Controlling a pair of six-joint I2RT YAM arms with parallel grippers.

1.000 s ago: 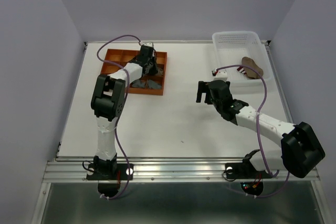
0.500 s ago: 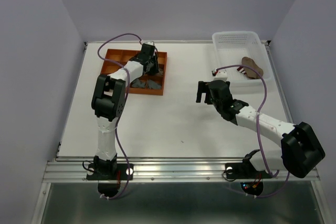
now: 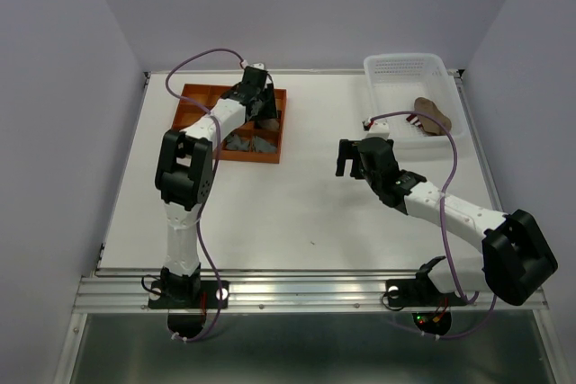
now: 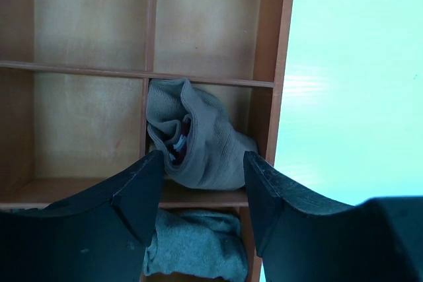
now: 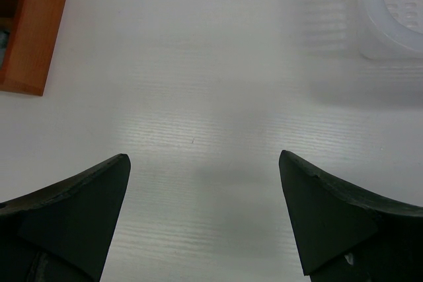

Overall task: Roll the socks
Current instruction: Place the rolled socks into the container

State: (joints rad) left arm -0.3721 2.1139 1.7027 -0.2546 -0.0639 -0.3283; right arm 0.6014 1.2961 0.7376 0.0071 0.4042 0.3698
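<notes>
A bundled grey sock (image 4: pixel 205 146) with a red-white striped bit tucked inside lies in a compartment of the orange tray (image 4: pixel 281 64). Another grey sock (image 4: pixel 198 246) fills the compartment nearer to me. My left gripper (image 4: pixel 201 173) hangs open just above the bundle, with its fingers (image 4: pixel 139 196) on either side and apart from it. From above, the left gripper (image 3: pixel 261 114) is over the tray's (image 3: pixel 192 93) right column, near grey socks (image 3: pixel 252 142). A tan-brown sock (image 3: pixel 434 115) lies in the white basket (image 3: pixel 403 66). My right gripper (image 3: pixel 346 157) stands open over bare table, nothing between its fingertips (image 5: pixel 99 189).
One more grey sock lies in a front compartment further left; the tray's other compartments (image 4: pixel 86 24) show bare wood. In the right wrist view the tray's corner (image 5: pixel 30 31) is at the upper left and the basket's edge (image 5: pixel 396 11) at the upper right. The table's back wall is just behind both containers.
My left gripper's jaws have spread apart and it has lifted slightly, leaving the bundled sock in its compartment. The right arm has not moved.
</notes>
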